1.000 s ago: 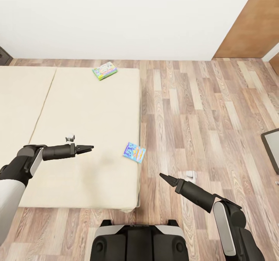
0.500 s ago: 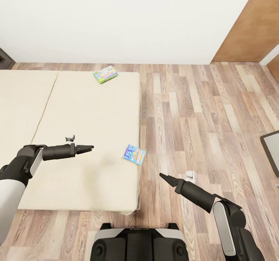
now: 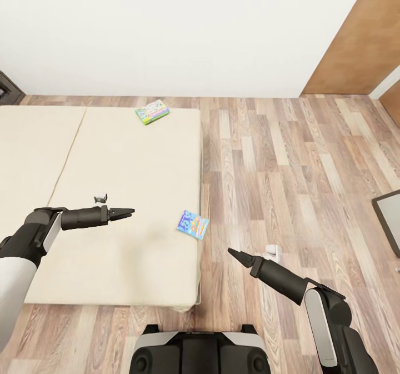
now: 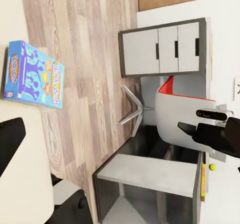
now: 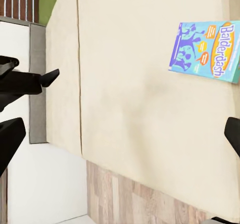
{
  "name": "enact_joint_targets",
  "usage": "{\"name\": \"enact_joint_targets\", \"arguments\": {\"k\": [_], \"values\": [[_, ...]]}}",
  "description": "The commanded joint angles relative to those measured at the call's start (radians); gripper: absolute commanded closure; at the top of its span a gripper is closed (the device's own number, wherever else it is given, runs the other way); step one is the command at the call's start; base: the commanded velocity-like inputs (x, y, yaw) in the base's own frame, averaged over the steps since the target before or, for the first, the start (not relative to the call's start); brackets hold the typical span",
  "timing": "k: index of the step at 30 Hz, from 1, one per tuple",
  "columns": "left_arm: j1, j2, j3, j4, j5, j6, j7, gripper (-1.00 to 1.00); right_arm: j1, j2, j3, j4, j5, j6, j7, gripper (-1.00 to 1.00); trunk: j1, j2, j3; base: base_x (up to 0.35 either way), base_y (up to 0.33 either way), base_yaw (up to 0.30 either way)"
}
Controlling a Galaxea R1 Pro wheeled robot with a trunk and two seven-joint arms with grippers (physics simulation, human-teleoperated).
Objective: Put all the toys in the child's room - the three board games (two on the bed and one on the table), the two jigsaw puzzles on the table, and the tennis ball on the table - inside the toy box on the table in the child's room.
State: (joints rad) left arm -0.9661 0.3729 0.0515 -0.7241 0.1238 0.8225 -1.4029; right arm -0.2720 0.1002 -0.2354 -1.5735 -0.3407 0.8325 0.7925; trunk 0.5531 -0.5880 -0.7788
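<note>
Board game, blue-purple (image 3: 193,224), head view: flat on the bed (image 3: 111,196) at its floor-side edge, between both arms, its short axis pointing toward the robot. Left gripper (image 3: 123,213) over the mattress, fingers spread wide open. Right gripper (image 3: 236,254) over the floor, slightly nearer; its fingers are also wide open.

Left wrist view: game (image 4: 34,75) lies beyond the fingertips.

Right wrist view: game (image 5: 206,51) sits ahead at the mattress edge.

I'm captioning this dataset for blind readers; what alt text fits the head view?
Seen from above, a beige bed holds two board games: a blue one near its edge by the wood floor, a green-edged one at the far end near the white wall. The left gripper hangs over the mattress, the right gripper over the floor, both empty.
</note>
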Motion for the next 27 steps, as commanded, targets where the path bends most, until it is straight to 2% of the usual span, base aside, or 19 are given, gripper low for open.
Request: {"name": "enact_joint_targets", "arguments": {"k": [1, 27], "values": [[0.000, 0.000, 0.000, 0.000, 0.002, 0.010, -0.002, -1.00, -0.001, 0.001, -0.002, 0.000, 0.000, 0.005, 0.004, -1.00, 0.000, -0.001, 0.001, 0.000, 0.000, 0.000], [0.000, 0.000, 0.001, 0.000, 0.002, 0.010, -0.002, -1.00, -0.001, 0.002, -0.002, 0.000, 0.000, 0.006, 0.004, -1.00, 0.000, -0.001, 0.044, 0.000, 0.000, 0.000]]}}
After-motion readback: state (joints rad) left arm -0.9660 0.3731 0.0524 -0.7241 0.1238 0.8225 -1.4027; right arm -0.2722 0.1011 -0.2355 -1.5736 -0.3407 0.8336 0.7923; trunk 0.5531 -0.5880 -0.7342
